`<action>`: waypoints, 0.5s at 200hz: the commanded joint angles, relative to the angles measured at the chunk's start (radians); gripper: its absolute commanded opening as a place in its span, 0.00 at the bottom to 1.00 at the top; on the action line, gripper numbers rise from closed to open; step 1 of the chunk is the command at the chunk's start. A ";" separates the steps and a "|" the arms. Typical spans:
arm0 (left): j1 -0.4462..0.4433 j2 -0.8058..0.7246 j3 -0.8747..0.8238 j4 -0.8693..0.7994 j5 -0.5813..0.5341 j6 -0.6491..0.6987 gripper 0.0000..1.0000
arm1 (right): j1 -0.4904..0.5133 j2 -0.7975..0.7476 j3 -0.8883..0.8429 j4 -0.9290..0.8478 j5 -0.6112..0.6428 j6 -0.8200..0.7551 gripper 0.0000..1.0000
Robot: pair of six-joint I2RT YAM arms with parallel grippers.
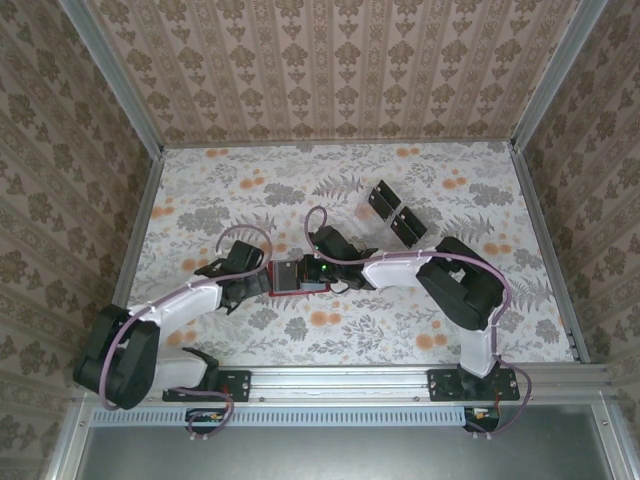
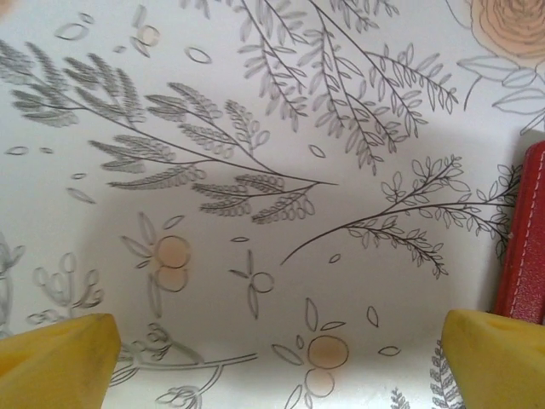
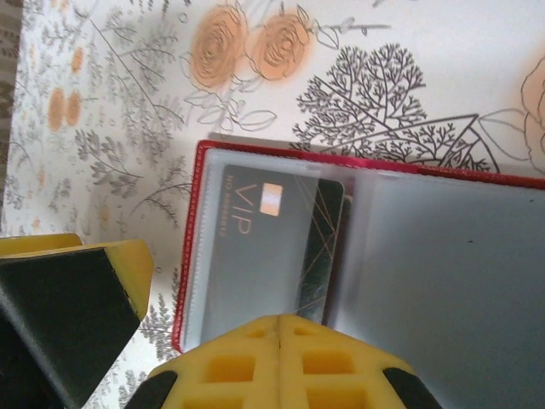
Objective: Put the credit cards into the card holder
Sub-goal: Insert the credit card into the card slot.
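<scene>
Closed right hand (image 3: 281, 336), open card holder (image 3: 443, 281) just ahead of its fingertips, credit card (image 3: 328, 247) partly inside it, grip on it unclear; push level and straight; open left hand (image 2: 281, 371), red edge beside its right finger, should brace the holder.

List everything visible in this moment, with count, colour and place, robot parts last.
card holder: one, red with greyish pockets, lying open at the table's centre between the grippers.
credit cards, in the holder: two seen, dark; one marked VIP in the left pocket, a second angled behind it.
credit cards, loose: two, black, far side, right of centre.
clear tray: one, transparent, by the loose cards; faint.
tablecloth: one, white floral with orange blooms.
walls: three, beige patterned.
left gripper: yellow fingertips, wide open, beside the holder's red edge.
right gripper: yellow fingers, shut, over the holder.
</scene>
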 commanded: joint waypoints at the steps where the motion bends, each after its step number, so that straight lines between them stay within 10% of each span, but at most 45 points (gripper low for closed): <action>1: -0.002 -0.017 -0.004 -0.006 -0.033 -0.020 1.00 | -0.008 -0.031 -0.014 -0.002 0.024 -0.003 0.02; 100: -0.006 0.106 0.006 0.047 0.005 -0.013 1.00 | -0.019 0.061 0.001 0.012 0.013 0.009 0.01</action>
